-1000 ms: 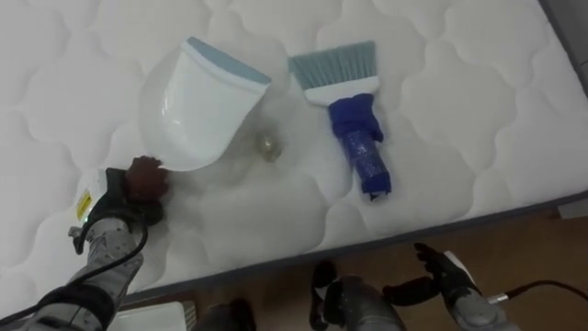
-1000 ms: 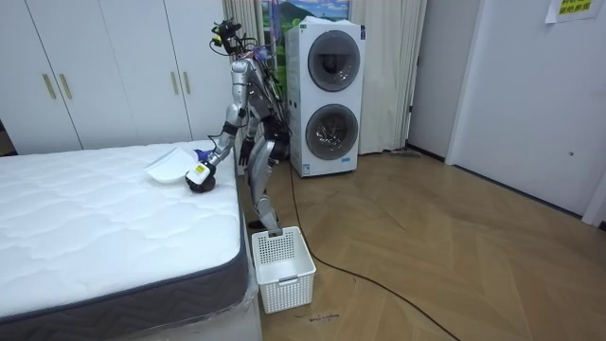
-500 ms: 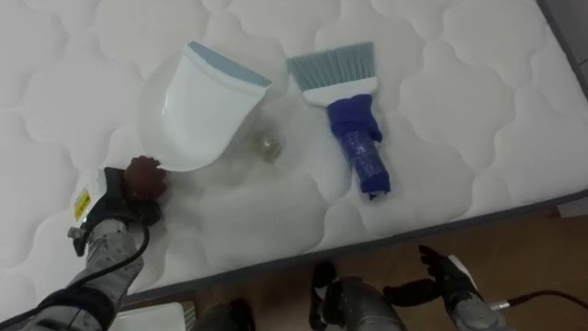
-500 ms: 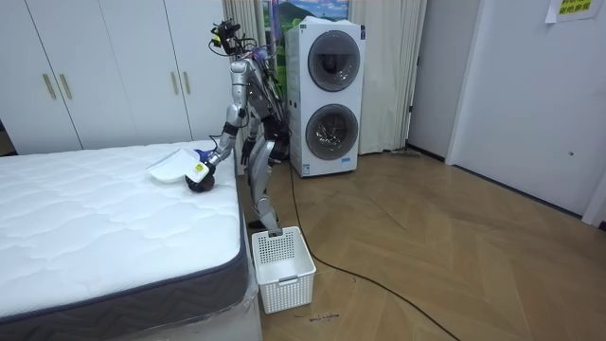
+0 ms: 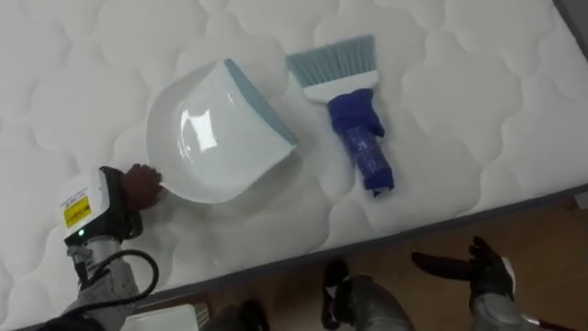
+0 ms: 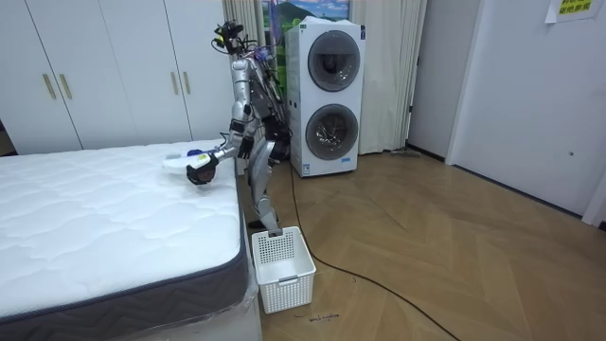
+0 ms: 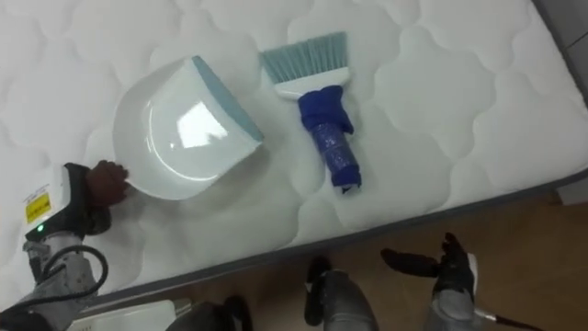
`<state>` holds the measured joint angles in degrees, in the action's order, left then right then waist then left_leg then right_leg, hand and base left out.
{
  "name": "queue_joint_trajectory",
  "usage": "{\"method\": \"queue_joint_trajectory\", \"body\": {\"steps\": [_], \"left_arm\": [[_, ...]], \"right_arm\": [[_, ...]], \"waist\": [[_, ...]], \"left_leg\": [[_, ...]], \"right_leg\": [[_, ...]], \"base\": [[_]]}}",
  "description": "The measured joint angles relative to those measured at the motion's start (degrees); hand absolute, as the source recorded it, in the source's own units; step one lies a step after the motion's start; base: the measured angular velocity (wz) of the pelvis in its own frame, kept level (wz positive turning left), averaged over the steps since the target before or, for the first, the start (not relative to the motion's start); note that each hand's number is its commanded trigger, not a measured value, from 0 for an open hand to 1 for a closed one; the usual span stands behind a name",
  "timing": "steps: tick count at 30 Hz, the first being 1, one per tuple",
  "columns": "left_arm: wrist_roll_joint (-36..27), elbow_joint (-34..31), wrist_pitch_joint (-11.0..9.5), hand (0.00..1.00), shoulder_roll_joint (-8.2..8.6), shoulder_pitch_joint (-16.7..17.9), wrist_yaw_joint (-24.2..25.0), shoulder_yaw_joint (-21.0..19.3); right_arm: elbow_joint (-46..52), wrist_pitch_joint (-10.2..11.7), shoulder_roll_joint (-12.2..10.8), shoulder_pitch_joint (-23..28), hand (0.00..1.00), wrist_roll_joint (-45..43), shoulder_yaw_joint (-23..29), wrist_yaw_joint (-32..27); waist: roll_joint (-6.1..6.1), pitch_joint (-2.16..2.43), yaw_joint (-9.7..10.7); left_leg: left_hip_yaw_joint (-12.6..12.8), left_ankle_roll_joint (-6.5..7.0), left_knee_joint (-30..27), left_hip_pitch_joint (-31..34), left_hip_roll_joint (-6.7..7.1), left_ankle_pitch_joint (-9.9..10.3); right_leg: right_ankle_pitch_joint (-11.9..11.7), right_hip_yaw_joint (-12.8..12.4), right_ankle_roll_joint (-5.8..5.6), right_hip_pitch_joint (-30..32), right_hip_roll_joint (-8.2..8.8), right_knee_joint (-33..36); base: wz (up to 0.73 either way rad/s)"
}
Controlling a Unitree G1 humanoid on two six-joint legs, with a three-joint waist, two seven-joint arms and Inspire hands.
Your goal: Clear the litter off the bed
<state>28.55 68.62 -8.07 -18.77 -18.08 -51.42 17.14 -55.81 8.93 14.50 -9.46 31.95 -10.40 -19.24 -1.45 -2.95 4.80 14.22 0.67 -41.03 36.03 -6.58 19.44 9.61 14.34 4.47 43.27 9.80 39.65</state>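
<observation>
Left hand (image 5: 124, 191) grasps white dustpan (image 5: 216, 129) over mattress (image 5: 459, 110) | blue hand brush (image 5: 354, 110) lies just beside | right hand (image 5: 487, 273) relaxed, fingers loose, above wooden floor (image 5: 551, 230)

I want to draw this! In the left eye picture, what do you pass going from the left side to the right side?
left hand, gripping the dustpan → dustpan → brush → right hand, open, past the bed's edge
</observation>
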Motion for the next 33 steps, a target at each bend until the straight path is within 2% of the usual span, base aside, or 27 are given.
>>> {"method": "queue_joint_trajectory", "body": {"steps": [4,7,15,21,26,30,32,33], "left_arm": [[5.04,0.24,0.04,1.00,-0.02,2.06,-1.36,-0.04],[6.52,0.85,0.45,1.00,-0.06,3.47,-1.77,0.75],[6.50,1.97,-0.70,1.00,-0.51,2.85,-1.95,0.94],[6.21,2.55,-1.42,1.00,-0.58,2.41,-2.94,0.94],[5.91,2.91,-1.76,1.00,-2.16,2.27,-3.15,0.96],[5.99,3.33,-2.07,1.00,-2.46,1.46,-3.17,1.03],[5.96,3.34,-2.38,1.00,-2.46,0.56,-3.19,1.03],[5.92,3.35,-2.37,1.00,-2.48,0.05,-3.27,1.01]], "right_arm": [[2.32,0.21,-0.12,1.10,0.00,-6.76,0.54,-4.51],[2.88,0.17,-0.32,1.43,0.00,-10.86,0.33,-8.02],[4.19,0.17,-0.86,0.32,0.00,-15.69,0.38,-15.68],[6.27,-0.30,-0.92,0.32,0.00,-16.67,0.29,-20.77],[9.84,-1.87,-0.88,0.32,0.00,-16.65,-1.50,-25.36],[11.13,-2.15,-0.29,0.29,0.00,-15.86,-3.68,-27.82],[11.14,-2.15,-0.15,0.23,0.00,-15.84,-4.09,-28.97],[11.29,-2.15,-0.15,-0.08,0.00,-15.84,-4.13,-29.55]], "waist": [[0.07,0.09,-0.43],[0.09,0.08,-0.37],[0.09,0.08,-0.75],[0.14,0.03,-1.70],[0.32,-0.08,-2.16],[0.47,-0.30,-3.05],[0.47,-0.70,-3.65],[0.40,-1.16,-3.85]], "left_leg": [[0.54,0.43,0.42,-0.46,0.48,-0.30],[0.83,0.51,0.46,-0.56,0.41,-0.32],[2.24,0.90,0.29,1.15,0.19,-0.53],[3.10,0.92,0.30,2.11,0.27,-0.53],[3.83,0.97,-0.32,3.30,0.33,-0.51],[4.30,1.02,-0.74,3.62,0.05,-0.43],[4.32,0.93,-1.01,3.83,-0.18,-0.38],[4.36,0.89,-1.37,4.00,-0.42,-0.33]], "right_leg": [[0.01,-0.13,-0.27,-0.16,0.70,0.09],[-0.12,-0.47,-0.39,-0.08,0.81,0.11],[-1.04,-1.72,-0.38,2.49,0.50,0.08],[-1.15,-1.67,-0.25,4.06,1.06,0.60],[-1.12,-2.63,-0.05,6.11,1.22,1.97],[-1.17,-3.10,0.34,6.91,1.07,2.26],[-1.24,-3.02,0.46,7.00,0.95,2.27],[-1.25,-3.00,0.45,7.05,0.79,2.29]], "base": [[0.03],[-0.03],[-0.08],[-0.05],[-0.04],[-0.08],[0.00],[-0.04]]}}
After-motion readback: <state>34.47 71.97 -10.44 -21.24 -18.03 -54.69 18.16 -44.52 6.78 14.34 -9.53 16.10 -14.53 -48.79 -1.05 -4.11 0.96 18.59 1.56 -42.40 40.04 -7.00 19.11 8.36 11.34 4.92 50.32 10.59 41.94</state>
